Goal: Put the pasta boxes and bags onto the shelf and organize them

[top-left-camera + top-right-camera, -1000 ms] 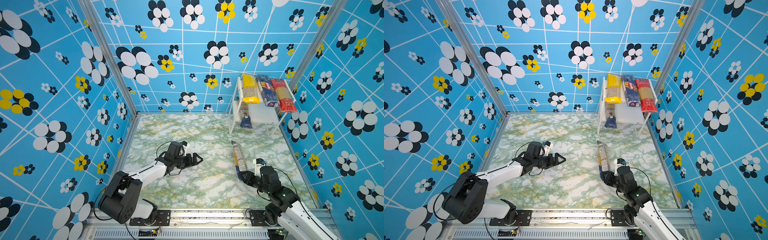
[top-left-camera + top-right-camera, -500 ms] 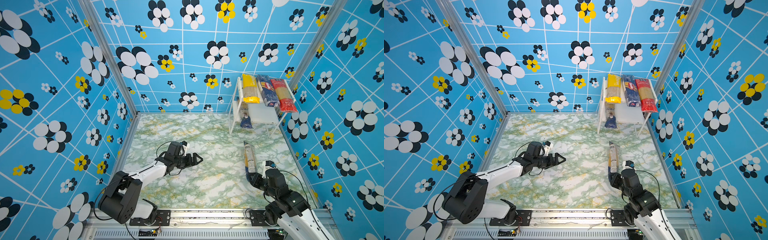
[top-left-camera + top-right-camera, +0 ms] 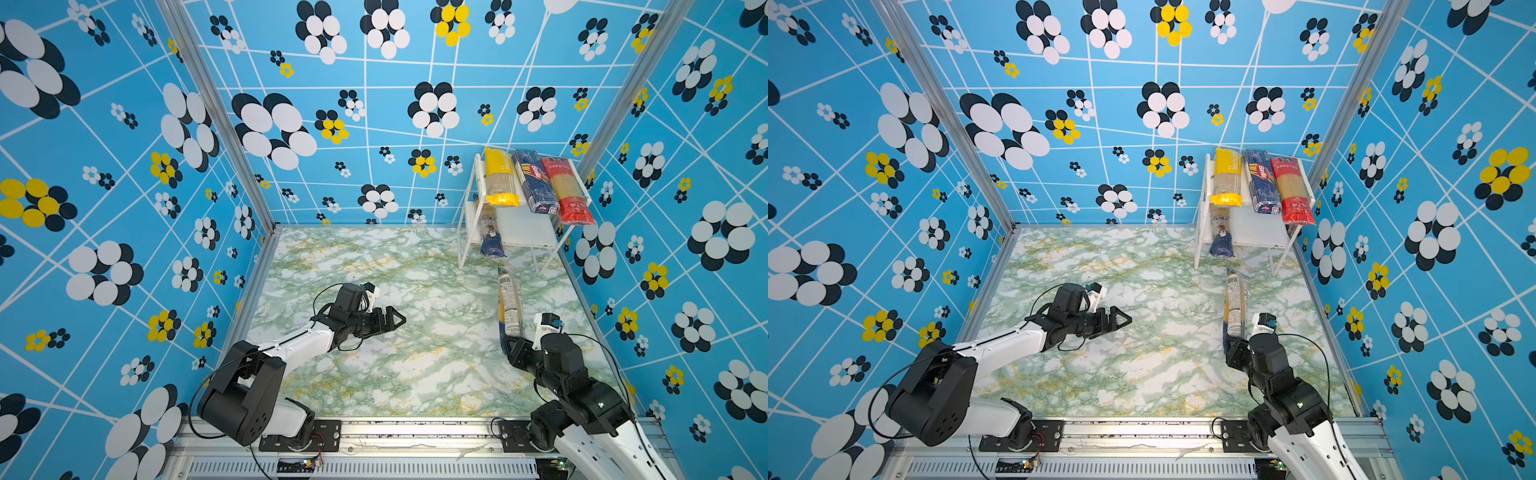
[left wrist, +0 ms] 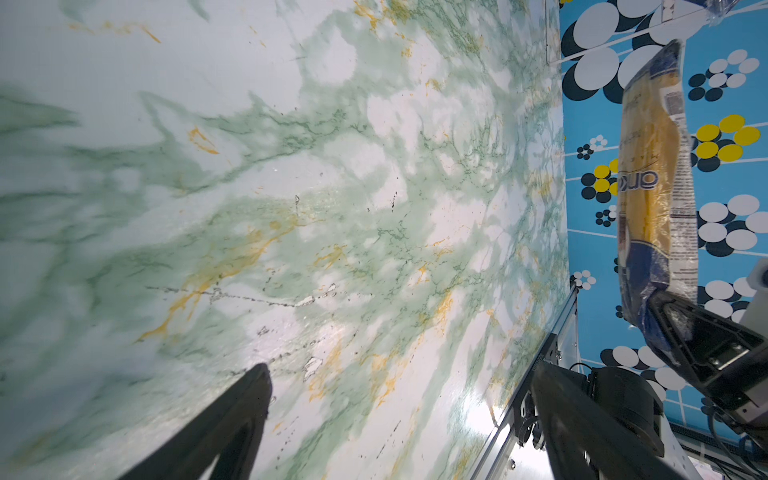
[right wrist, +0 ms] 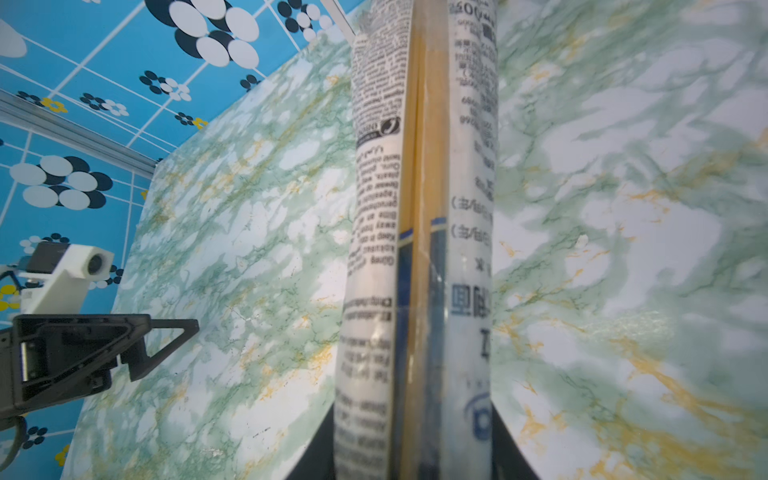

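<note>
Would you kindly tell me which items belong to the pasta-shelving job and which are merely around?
Job: white two-tier shelf; yellow spaghetti pack; dark blue Barilla pack; red pack; shelved clear blue-ended pack; held clear blue-ended pack, in right end effector.
Not: green marbled tabletop; blue flowered walls.

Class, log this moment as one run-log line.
right hand: shut on clear pack | left hand: open, empty | pack: short of shelf

- R claw (image 5: 412, 432): jaws clamped on both sides of clear spaghetti pack (image 5: 419, 187), at its dark-blue end.
- Pack runs straight out ahead of claw; printed txt on wrap, yellow strands inside.
- Marble tabletop (image 5: 623, 208) beyond pack.
- L gripper (image 5: 166, 338) w/ white cam (image 5: 70, 270) off to claw's side, well apart.
- Blue flower wall (image 5: 104, 54) behind it.
</note>
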Controlling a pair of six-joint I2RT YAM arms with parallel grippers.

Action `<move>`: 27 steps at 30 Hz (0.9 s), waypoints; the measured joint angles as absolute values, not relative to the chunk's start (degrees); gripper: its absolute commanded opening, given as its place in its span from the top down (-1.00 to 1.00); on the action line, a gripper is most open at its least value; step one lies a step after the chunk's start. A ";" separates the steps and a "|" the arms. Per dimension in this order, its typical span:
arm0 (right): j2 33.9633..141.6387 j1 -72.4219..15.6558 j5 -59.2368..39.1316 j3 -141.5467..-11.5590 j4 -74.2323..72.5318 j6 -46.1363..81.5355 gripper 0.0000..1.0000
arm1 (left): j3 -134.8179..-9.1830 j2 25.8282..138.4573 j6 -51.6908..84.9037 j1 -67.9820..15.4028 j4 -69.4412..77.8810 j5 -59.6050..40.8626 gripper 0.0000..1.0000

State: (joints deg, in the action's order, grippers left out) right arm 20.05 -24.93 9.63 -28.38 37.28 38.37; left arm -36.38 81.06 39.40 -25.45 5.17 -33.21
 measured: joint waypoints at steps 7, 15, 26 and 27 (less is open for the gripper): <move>24.69 -24.82 14.33 -34.79 37.19 32.23 1.00 | -36.38 81.32 39.38 -25.45 5.19 -33.26 -0.98; 28.64 -24.25 18.24 -37.74 37.28 26.24 1.00 | -36.38 81.32 39.38 -25.17 5.19 -33.45 -0.99; 40.18 -20.51 22.28 -41.91 35.20 14.50 1.00 | -36.38 81.32 39.38 -25.08 5.37 -33.63 -0.99; 41.36 -19.70 22.46 -42.50 34.81 13.23 1.00 | -36.38 81.32 39.38 -25.08 5.37 -33.63 -0.99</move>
